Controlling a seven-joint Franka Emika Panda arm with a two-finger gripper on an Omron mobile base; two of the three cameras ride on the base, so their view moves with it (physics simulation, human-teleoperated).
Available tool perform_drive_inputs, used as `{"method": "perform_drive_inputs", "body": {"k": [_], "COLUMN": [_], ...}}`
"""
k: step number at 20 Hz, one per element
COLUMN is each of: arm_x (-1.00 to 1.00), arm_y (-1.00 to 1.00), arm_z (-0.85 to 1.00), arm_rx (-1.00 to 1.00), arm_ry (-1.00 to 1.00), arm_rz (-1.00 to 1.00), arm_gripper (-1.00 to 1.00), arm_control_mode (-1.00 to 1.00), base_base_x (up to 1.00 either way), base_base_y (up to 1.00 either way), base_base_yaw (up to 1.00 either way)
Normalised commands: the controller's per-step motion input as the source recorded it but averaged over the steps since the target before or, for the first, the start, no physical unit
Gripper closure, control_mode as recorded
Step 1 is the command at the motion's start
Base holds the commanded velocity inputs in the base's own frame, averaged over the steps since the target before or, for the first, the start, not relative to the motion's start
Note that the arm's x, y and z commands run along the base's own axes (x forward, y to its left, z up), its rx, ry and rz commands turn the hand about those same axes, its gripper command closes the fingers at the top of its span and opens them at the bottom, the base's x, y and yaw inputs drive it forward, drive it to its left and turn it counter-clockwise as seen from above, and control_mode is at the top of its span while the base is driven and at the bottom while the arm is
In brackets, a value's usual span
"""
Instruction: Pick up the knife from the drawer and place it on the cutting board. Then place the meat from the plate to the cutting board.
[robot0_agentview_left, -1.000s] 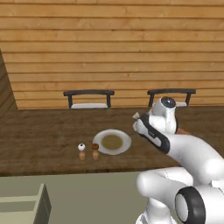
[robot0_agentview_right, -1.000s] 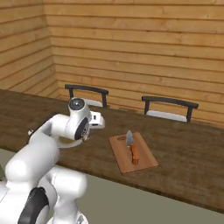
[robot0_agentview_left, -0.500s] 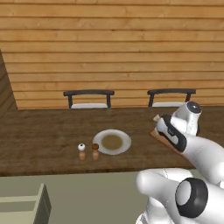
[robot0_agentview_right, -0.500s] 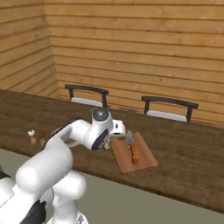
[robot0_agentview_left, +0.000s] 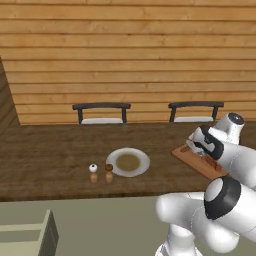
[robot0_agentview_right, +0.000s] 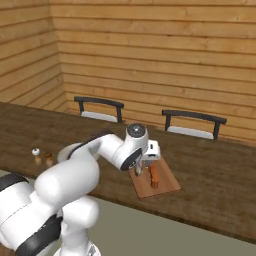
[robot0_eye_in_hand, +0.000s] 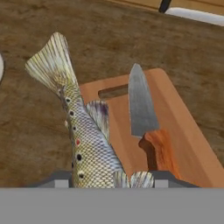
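The gripper (robot0_eye_in_hand: 109, 177) pinches the meat (robot0_eye_in_hand: 83, 135) (a speckled whole fish) above the cutting board (robot0_eye_in_hand: 183, 135), where the knife (robot0_eye_in_hand: 144, 118) lies flat, while the plate (robot0_agentview_left: 128, 162) sits on the tabletop (robot0_agentview_left: 50, 160).

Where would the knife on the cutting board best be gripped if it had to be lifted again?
By the orange-red handle of the knife, from straight above, fingers across its width. It lies flat on the cutting board, handle toward the camera, blade pointing away; the fish sits close alongside.
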Motion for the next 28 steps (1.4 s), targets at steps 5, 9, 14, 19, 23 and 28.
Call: {"method": "perform_drive_inputs", "body": {"k": [5,9,14,19,23,28], "arm_x": [0.1,0.23,0.33,0.37,0.34,0.03], "arm_y": [0.0,0.0,-0.1,-0.28,-0.27,-0.16], "arm_z": [-0.44,-0.43,-0.18,-0.19,-0.1,0.31], "arm_rx": [-0.05,-0.06,0.0,0.0,0.0,0.01], "arm_ry": [0.0,0.0,0.0,0.0,0.0,0.0], "arm_rz": [0.0,0.0,0.0,0.0,0.0,0.0], "arm_gripper": [1.0,1.0,1.0,1.0,-1.0,-1.0], "arm_control_mode": [-1.0,-1.0,-1.0,-1.0,-1.0,-1.0], "base_base_x": [0.0,0.0,0.0,0.0,0.0,0.0], "base_base_y": [0.0,0.0,0.0,0.0,0.0,0.0], "base_base_yaw": [0.0,0.0,0.0,0.0,0.0,0.0]}}
